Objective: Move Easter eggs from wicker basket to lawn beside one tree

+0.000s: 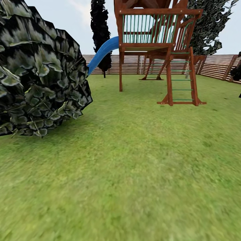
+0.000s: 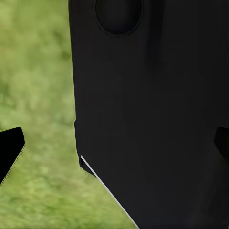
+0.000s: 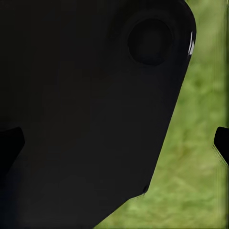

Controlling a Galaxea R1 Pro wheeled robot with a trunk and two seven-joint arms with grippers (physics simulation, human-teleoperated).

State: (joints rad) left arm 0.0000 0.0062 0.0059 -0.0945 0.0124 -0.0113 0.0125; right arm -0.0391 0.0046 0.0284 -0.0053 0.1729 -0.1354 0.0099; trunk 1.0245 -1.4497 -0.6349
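The left gripper [image 2: 114, 143] is seen with its dark fingertips [image 2: 10, 148] spread wide, nothing between them. The right gripper [image 3: 114, 143] is likewise held apart, its fingertips [image 3: 222, 142] empty.

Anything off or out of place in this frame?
Nothing stands out. The lawn is unbroken grass with nothing spilled or lying on it; the round bush sits at the left, the wooden play tower and its blue slide stand upright, and the slatted fence looks intact.

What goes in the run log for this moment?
phase: in transit | ahead: lawn, bush, play tower | both jaws: open, empty
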